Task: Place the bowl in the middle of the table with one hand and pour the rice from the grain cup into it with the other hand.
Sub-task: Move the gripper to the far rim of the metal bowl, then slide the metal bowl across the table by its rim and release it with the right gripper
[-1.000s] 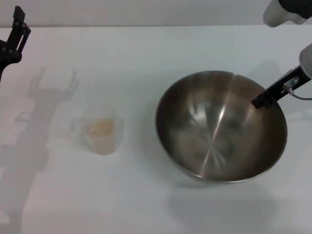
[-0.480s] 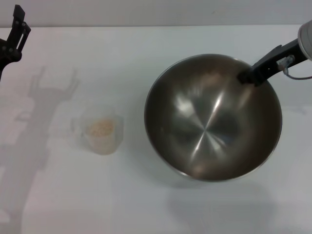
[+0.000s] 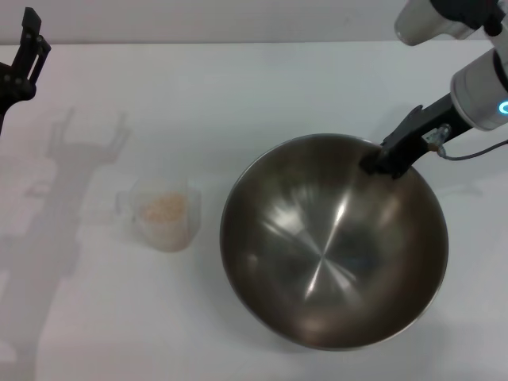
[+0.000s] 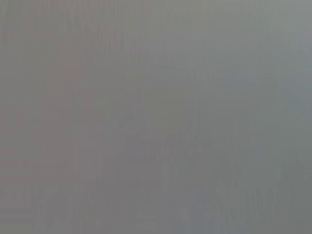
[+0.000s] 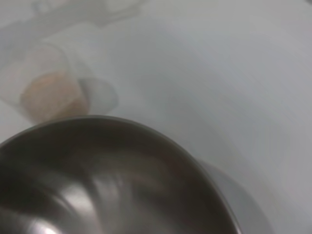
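The bowl is empty, its brushed steel inside showing only reflections, and it sits tilted over the right half of the white worktop, appearing to hang slightly above it. The right tool is clenched on the bowl's thin rim at about one o'clock, one dark finger lying inside the wall. At nine o'clock from the bowl, a little apart from it, the grain cup stands upright on the worktop with a low heap of rice in its bottom. The left tool hangs at the far left edge, well away from the cup, its fingers spread and holding nothing. The worktop carries soft grey arm shadows on its left side.
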You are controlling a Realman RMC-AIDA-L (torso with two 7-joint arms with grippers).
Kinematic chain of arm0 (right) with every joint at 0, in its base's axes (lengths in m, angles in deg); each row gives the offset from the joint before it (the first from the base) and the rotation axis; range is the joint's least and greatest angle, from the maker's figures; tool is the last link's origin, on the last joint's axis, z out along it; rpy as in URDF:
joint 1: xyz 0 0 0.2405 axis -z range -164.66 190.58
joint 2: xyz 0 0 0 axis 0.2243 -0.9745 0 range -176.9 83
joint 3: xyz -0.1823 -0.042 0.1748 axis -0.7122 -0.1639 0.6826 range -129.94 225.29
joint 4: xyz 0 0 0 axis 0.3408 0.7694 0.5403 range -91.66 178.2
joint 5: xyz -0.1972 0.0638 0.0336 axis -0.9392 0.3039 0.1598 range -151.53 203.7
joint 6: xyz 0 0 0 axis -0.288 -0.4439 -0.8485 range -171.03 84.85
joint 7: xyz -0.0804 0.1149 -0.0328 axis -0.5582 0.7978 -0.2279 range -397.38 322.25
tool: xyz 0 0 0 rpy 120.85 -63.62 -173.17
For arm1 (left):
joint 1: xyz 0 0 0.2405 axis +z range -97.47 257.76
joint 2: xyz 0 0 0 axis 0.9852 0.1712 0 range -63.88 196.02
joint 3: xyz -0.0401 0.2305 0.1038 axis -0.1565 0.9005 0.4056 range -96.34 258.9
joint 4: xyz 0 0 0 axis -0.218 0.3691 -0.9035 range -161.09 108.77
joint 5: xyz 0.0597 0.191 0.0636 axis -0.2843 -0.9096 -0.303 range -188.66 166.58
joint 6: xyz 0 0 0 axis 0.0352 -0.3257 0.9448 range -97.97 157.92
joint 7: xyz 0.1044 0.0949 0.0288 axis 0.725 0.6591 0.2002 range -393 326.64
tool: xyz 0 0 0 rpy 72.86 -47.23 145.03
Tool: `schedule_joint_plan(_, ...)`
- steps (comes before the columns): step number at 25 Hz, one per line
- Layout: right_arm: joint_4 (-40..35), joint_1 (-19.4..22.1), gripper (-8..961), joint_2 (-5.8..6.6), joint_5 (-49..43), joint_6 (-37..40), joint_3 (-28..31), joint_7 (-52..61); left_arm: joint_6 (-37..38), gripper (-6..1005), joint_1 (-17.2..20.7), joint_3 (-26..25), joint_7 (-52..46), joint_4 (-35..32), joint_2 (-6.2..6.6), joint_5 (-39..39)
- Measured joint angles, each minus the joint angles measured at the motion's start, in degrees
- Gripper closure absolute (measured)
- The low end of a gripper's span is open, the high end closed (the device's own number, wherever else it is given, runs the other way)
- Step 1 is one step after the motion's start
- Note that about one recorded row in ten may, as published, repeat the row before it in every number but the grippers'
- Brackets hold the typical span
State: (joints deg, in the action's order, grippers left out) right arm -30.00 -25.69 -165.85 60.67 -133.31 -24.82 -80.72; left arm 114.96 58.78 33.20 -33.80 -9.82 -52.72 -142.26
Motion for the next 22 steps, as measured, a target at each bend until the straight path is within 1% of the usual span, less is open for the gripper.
schedule_joint_plan(8, 4.4, -2.4, 954, -0.10, 0.2, 0.6, -0.7, 0.0, 0.0, 135, 0.0, 0.0, 0.0, 0.0, -0.03, 0.0)
schedule_joint_plan(12, 6.6, -3.4, 954, -0.11, 0.1, 1.6, -2.6, 0.3, 0.1, 136, -0.1, 0.0, 0.0, 0.0, -0.04, 0.0)
schedule_joint_plan(22, 7.1, -4.0, 948, -0.11, -0.2, 1.6, -3.9, 0.6, 0.2, 136, -0.3, 0.0, 0.1, 0.0, -0.04, 0.0)
